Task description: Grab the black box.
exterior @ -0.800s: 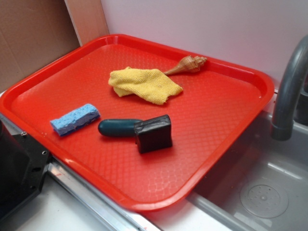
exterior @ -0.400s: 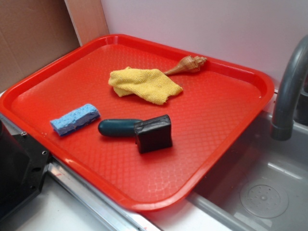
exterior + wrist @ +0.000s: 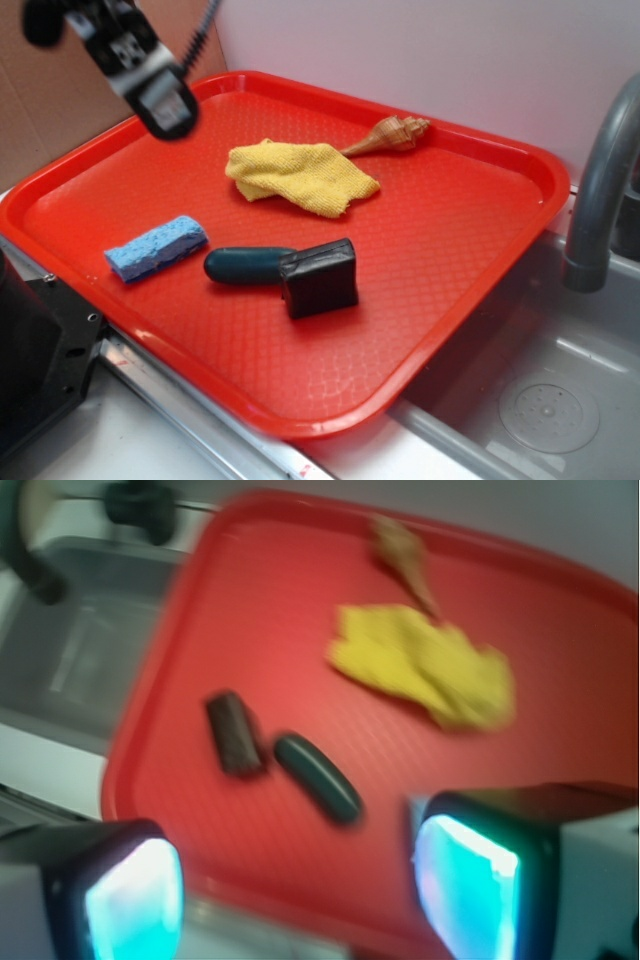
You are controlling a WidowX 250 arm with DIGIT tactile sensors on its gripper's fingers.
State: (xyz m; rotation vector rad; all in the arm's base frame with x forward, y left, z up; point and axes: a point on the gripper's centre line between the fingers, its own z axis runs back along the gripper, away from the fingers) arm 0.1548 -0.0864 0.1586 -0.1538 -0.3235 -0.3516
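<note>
The black box (image 3: 319, 278) lay mid-tray, touching the teal cucumber-like object (image 3: 246, 265), bare red tray (image 3: 300, 380) open toward the near rim. The blue sponge (image 3: 156, 247) sat left. Far back, the hand (image 3: 165, 105) hovered at the rim, fingers spread, holding nothing.

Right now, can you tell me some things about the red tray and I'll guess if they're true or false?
1. The black box touches the dark teal cucumber-shaped thing. True.
2. The gripper is holding the black box. False: it hangs high over the red tray's far left corner, holding nothing.
3. The seashell lies beside the yellow cloth. True.
4. The blue sponge is in the sink. False: it lies on the tray.
5. The gripper is open. True: the wrist view shows its fingers apart.
</note>
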